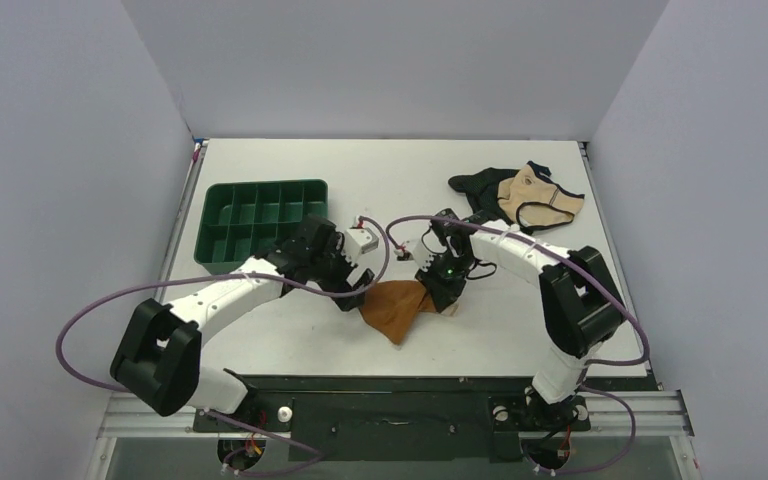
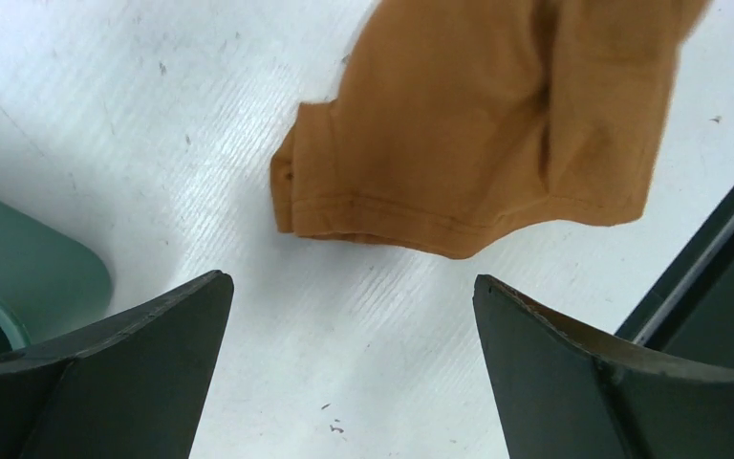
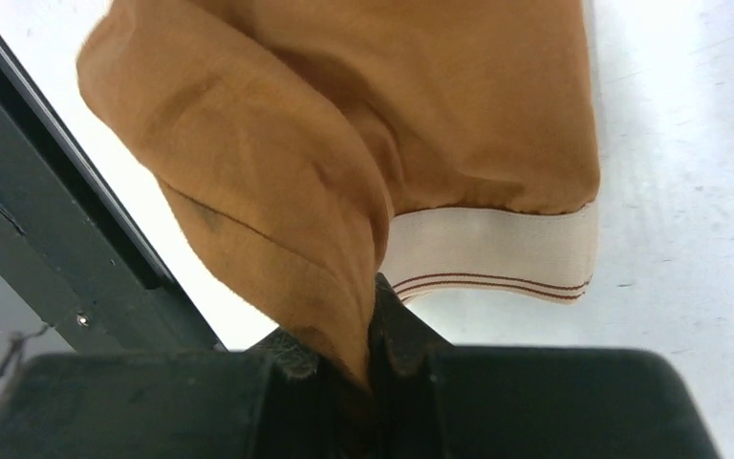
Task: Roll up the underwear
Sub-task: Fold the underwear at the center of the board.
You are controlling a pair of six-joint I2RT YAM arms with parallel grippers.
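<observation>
The underwear is a small rust-brown piece of fabric lying near the front middle of the table. My right gripper is shut on its right edge, with a fold of brown cloth pinched between the jaws. The cream waistband with thin red stripes hangs just past the fingers. My left gripper stands wide open at the fabric's left side, apart from it. In the left wrist view the stitched hem of the underwear lies on the table beyond the gripper, with bare table between the fingers.
A green compartment tray stands at the back left, just behind my left arm. A black garment and a beige garment with dark trim lie at the back right. The dark front rail runs close to the fabric.
</observation>
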